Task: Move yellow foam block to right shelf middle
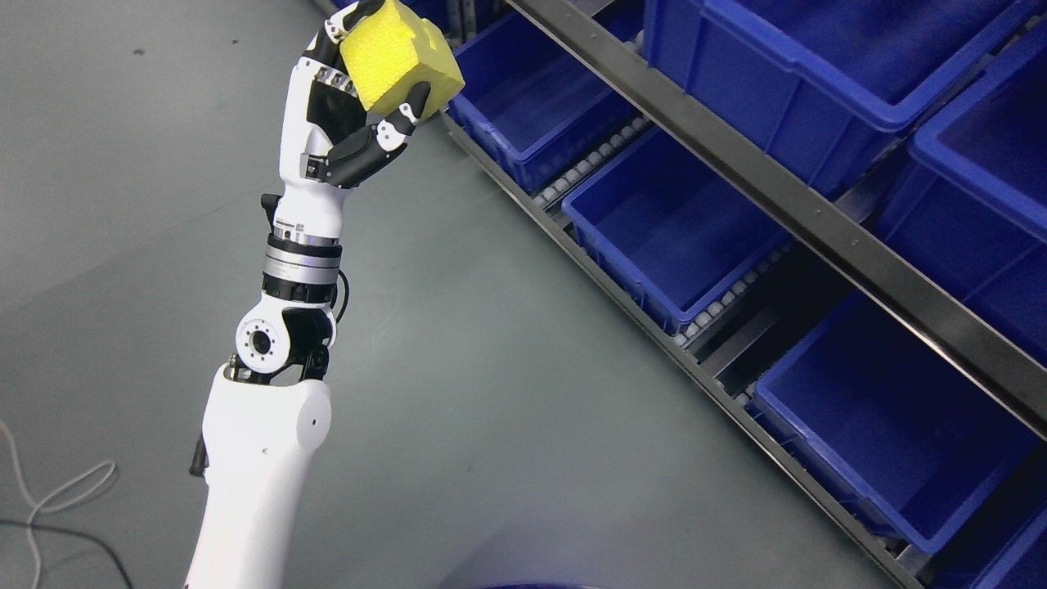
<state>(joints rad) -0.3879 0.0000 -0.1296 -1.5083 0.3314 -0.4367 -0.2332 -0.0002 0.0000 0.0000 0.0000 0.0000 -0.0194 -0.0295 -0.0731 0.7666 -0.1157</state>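
foam, yellow and blocky, sits at the upper middle-left of the frame: the yellow foam block [399,56] is clamped in the left hand [360,98], its black fingers [406,114] curled up against the block's lower face and the thumb side hidden behind it. the block's top corner nearly meets the upper edge of the frame, and part of the hand there is cut off. the left arm [270,425] rises from the bottom left, its base running out of the picture. no right arm shows.

the block hangs over the grey floor [507,393], just beside the near end of the shelf [785,204], which crosses the right half of the frame on a diagonal. its metal rail [818,221] hides parts of the bins behind it.

seven blue bins can be counted, most cropped by the frame: one at the upper middle [532,106], one at centre [671,229], one at lower right [883,425], two on the tier above at the upper right [818,65] and right edge [981,204], and a sliver each at the bottom right corner [1022,556] and at the top edge behind the block. every interior that can be seen is bare blue plastic.

one pale and one dark cable curl at the lower left edge, cut off by the frame.
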